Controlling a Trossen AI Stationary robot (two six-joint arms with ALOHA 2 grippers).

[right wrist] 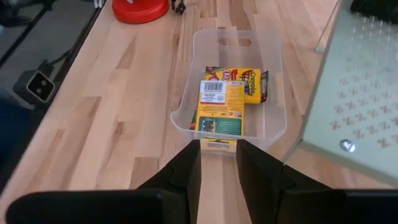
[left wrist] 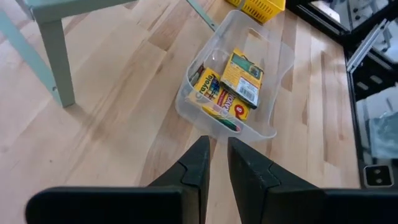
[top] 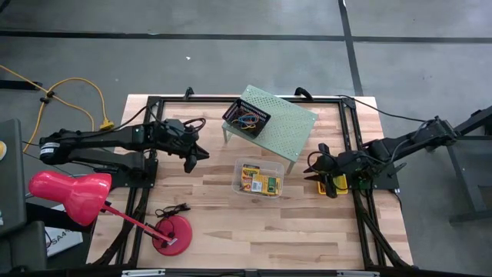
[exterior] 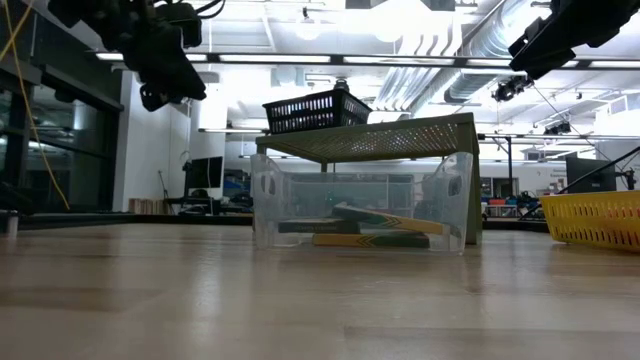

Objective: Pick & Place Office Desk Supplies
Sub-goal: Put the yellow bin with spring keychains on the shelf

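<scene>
1. Centrally, the clear tub (top: 258, 178) sits on the counter (top: 207, 223), holding green-and-yellow card boxes (right wrist: 222, 106).
2. At its 12 o'clock, the black mesh tray (top: 247, 118) tops the green shelf (top: 288, 127).
3. Left hand (top: 192, 158), 9 o'clock, hovers with fingers (left wrist: 198, 165) narrowly apart, empty.
4. Right hand (top: 317, 166), 3 o'clock, hovers slightly apart, empty, near the yellow basket (exterior: 598, 218).

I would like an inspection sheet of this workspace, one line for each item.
Surface: wooden table, bare at the front.
Job's things: card boxes in clear tub; mesh tray with rubber bands on green shelf; yellow basket at right edge.
Clutter: pink-red lamp.
Claws: left claw and right claw, both raised, narrow gap, empty.
Cables: yellow cable on the floor.
Surroundings: open workshop, no person seen.
</scene>
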